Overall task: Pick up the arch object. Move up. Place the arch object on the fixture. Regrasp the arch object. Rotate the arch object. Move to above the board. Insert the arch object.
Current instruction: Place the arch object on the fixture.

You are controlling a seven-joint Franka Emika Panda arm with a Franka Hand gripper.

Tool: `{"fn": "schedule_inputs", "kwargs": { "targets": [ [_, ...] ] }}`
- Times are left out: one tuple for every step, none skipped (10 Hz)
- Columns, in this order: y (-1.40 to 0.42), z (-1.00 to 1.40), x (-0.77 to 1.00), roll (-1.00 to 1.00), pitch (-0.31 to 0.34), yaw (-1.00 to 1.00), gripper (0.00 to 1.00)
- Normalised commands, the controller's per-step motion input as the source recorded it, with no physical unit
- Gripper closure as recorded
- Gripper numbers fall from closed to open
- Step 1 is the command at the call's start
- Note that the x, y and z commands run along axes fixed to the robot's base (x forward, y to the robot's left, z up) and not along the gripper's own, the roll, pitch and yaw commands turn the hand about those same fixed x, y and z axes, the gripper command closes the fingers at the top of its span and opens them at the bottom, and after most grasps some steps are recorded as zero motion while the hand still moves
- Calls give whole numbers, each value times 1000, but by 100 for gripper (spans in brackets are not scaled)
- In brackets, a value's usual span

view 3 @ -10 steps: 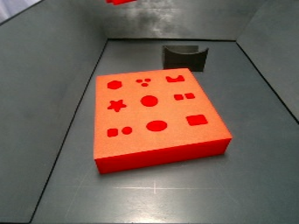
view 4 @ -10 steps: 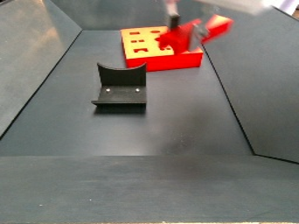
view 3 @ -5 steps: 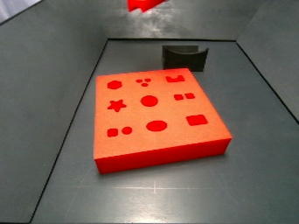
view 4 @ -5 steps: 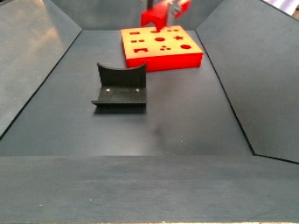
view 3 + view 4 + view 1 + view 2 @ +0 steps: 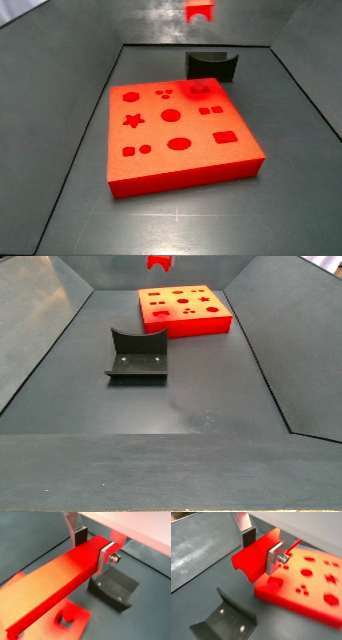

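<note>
While the board (image 5: 181,128) lies flat on the floor with the fixture (image 5: 136,356) standing apart from it, the arch object (image 5: 57,584) hangs high above the board. The end effector (image 5: 93,547) pinches that red bar between its fingers (image 5: 275,557).

I see the gripper (image 5: 261,551), jaws clamping the slender bright red arch bar (image 5: 254,556), high above the flat orange-red board (image 5: 181,135); open air lies between. The small dark scooped fixture (image 5: 213,66) stands clear behind.

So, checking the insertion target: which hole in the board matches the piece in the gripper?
The arch hole, in the board's corner nearest the fixture: notched, unlike the others. The gripper holds the arch object above.
</note>
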Motion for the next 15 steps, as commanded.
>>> {"fn": "schedule_inputs", "kwargs": {
  "targets": [
    [-467,13,254,34,130,525,100],
    [-189,8,147,56,145,289,100],
    [-84,14,105,54,145,214,100],
    [1000,-120,260,-1000,334,96,100],
    [1000,-122,256,-1000,329,64,100],
    [1000,-108,257,-1000,339,11,100],
    [1000,-88,249,-1000,360,-23,100],
    [1000,-84,245,-1000,362,-56,100],
    [1000,-81,244,-1000,363,-98,100],
    [1000,-69,247,-789,296,-137,100],
    [990,-61,241,-609,239,-157,100],
    [760,-37,177,-368,172,-162,100],
    [569,-16,133,-254,130,-153,100],
    [312,-7,96,-189,83,-134,100],
    [192,-12,86,-179,67,-123,100]
  ]
}}
